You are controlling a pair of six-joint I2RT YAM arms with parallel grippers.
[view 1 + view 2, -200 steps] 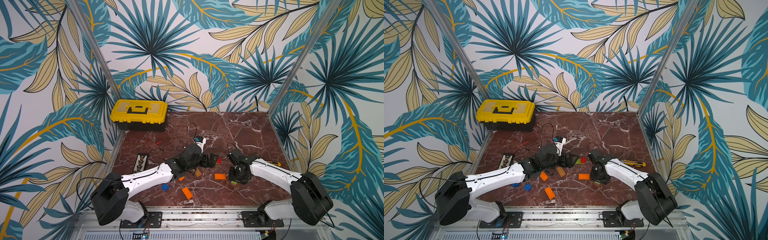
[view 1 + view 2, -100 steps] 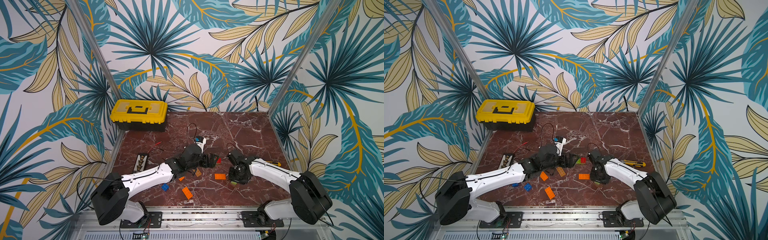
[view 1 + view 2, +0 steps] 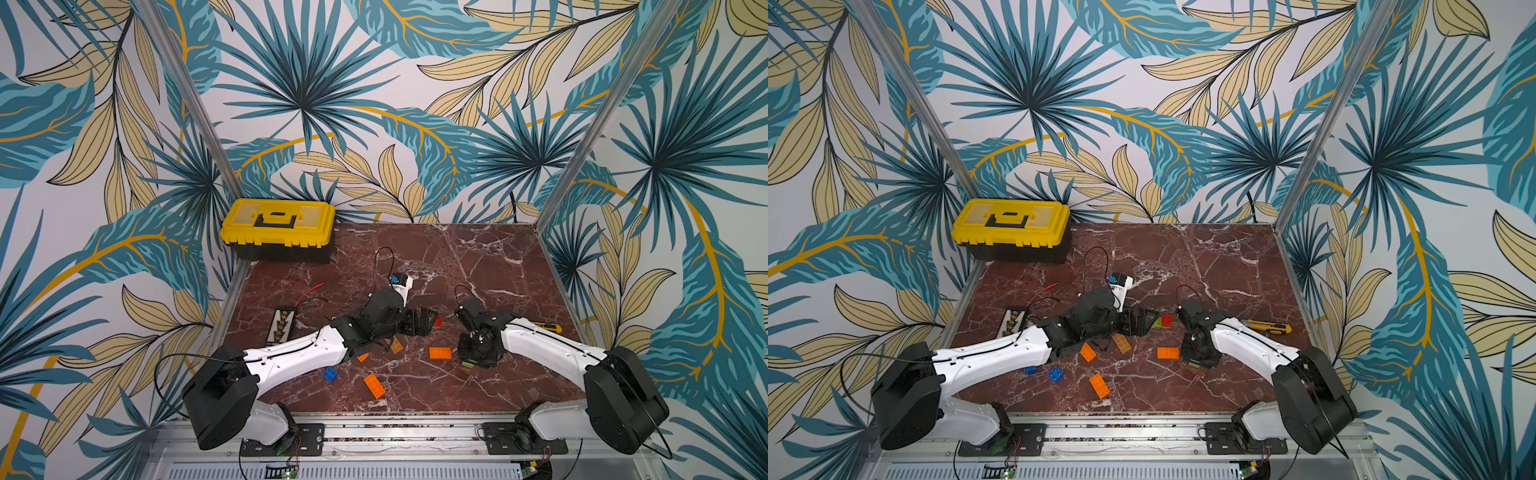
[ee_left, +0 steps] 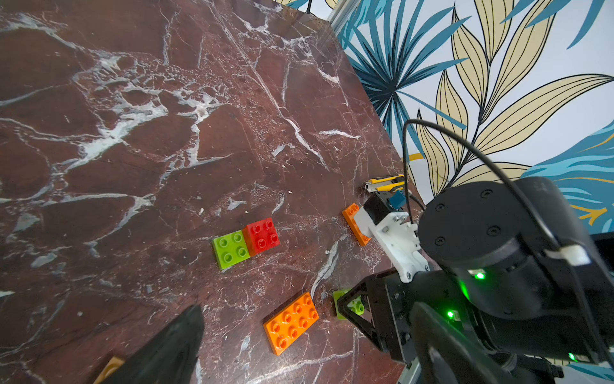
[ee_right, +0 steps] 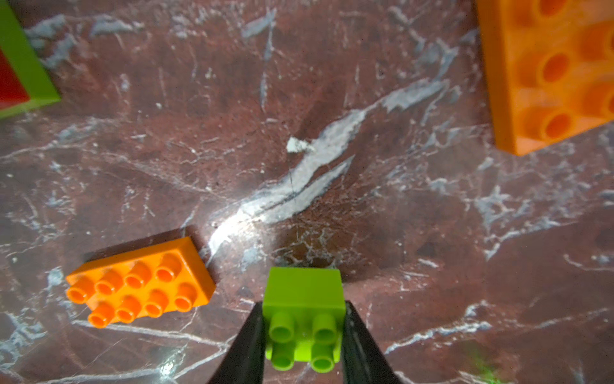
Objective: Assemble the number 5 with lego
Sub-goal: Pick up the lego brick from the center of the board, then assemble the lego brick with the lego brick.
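Observation:
My right gripper (image 5: 303,307) is shut on a lime green square lego brick (image 5: 304,287) low over the marble, also in both top views (image 3: 467,365) (image 3: 1195,365). An orange oblong brick (image 5: 139,286) (image 3: 440,353) lies just beside it. My left gripper (image 3: 417,323) (image 3: 1138,322) stands open and empty beside a joined green and red pair (image 4: 246,242) (image 3: 1163,321); both of its fingers (image 4: 166,349) show in the left wrist view. Loose tan (image 3: 1121,343), orange (image 3: 1088,352) (image 3: 1099,385) and blue (image 3: 1055,374) bricks lie near the left arm.
A yellow toolbox (image 3: 278,230) stands at the back left. A yellow utility knife (image 3: 1266,327) lies by the right edge. A black strip with yellow marks (image 3: 282,326) and a red wire lie at the left. Another orange brick (image 4: 354,222) sits behind the right wrist.
The right gripper's jaws have closed in onto the lime green brick. Both arms have barely moved, and the left gripper stays open.

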